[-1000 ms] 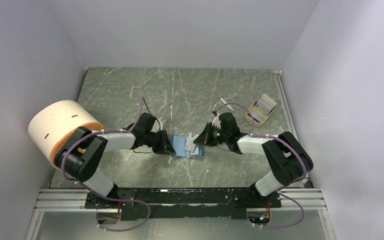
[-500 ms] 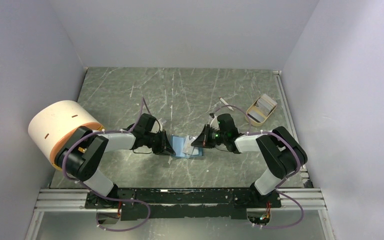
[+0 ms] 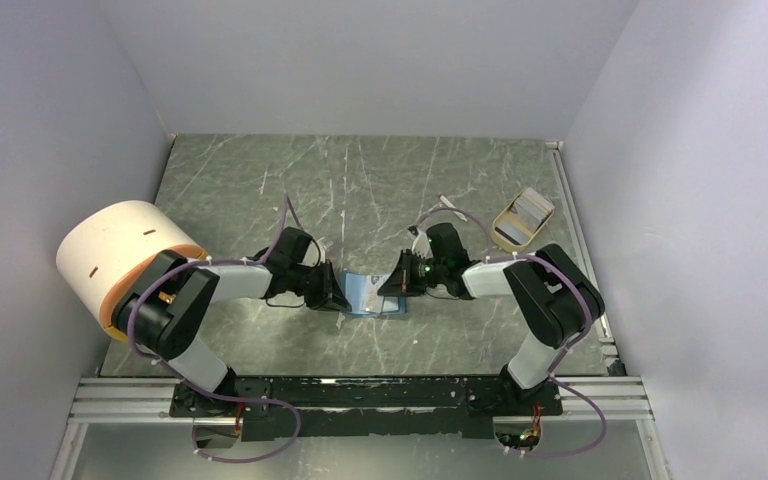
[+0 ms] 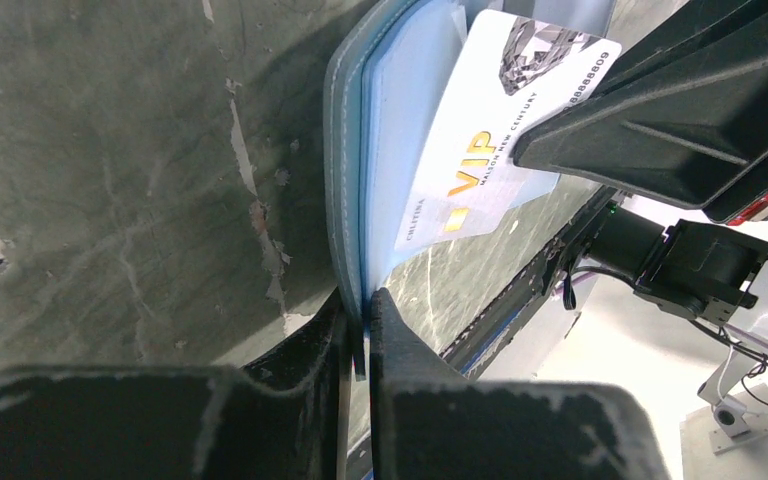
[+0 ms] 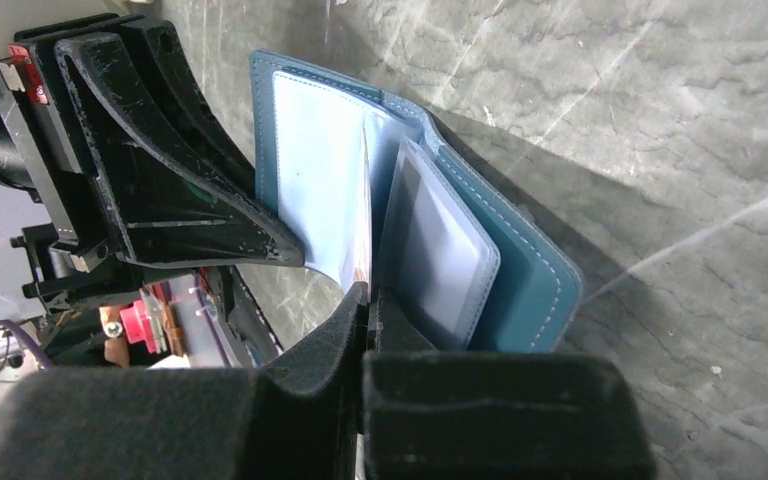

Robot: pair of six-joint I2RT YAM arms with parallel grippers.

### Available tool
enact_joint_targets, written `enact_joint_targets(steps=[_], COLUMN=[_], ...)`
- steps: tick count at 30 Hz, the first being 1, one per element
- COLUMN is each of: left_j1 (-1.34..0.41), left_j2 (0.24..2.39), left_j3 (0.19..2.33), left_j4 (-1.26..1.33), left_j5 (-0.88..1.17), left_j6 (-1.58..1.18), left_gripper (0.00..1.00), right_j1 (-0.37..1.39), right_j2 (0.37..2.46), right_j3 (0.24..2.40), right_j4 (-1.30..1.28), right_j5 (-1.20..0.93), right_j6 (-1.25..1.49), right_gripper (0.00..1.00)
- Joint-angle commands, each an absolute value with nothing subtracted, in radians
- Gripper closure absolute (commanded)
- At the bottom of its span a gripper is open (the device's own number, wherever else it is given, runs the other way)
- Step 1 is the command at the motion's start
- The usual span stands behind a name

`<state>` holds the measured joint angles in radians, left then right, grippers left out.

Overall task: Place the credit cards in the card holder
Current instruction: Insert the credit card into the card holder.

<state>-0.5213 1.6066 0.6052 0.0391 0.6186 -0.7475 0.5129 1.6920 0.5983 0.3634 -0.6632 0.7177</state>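
Note:
The teal-blue card holder [image 3: 370, 294] lies open on the marble table between the two arms. My left gripper [image 3: 338, 296] is shut on its left edge, and the cover and pale blue slots show pinched in the left wrist view [image 4: 360, 318]. My right gripper [image 3: 397, 287] is shut on a white credit card marked VIP [image 4: 500, 130]. The card's far end sits between the holder's light blue sleeves [image 4: 400, 150]. In the right wrist view the card shows edge-on [image 5: 365, 235] above my closed right gripper [image 5: 368, 300], with the holder's teal cover [image 5: 535, 285] to its right.
A small tan tray [image 3: 522, 218] holding pale cards stands at the back right. A thin white stick [image 3: 450, 205] lies near it. A large white and orange cylinder [image 3: 125, 255] stands at the left edge beside the left arm.
My right gripper has moved left with the white card, bringing it over and into the open holder. The left gripper has kept its hold on the holder's edge.

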Motion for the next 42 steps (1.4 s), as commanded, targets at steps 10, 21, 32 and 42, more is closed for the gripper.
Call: enact_joint_targets(steps=[10, 21, 32, 42], left_j1=[-0.523, -0.523, -0.523, -0.522], left_j2=[1.638, 1.647, 1.621, 1.609], left_j3=[0.634, 0.647, 0.631, 0.593], left_j4=[0.062, 0.08, 0.128, 0.19], left_j5=[0.681, 0.694, 0.737, 0.751], left_j6=[-0.728, -0.718, -0.749, -0.776], left_gripper=[0.89, 0.87, 0.75, 0.73], right_j1=[0.549, 0.55, 0.554, 0.554], right_j2=[1.766, 1.838, 1.711, 1.67], right_j3=[0.667, 0.781, 0.791, 0.721], right_j4=[0.24, 0.083, -0.013, 0.081], right_j5=[-0.642, -0.668, -0.472, -0.469], right_j6=[0.664, 0.539, 0.541, 0.622], right_gripper=[1.0, 1.0, 0.67, 0.58])
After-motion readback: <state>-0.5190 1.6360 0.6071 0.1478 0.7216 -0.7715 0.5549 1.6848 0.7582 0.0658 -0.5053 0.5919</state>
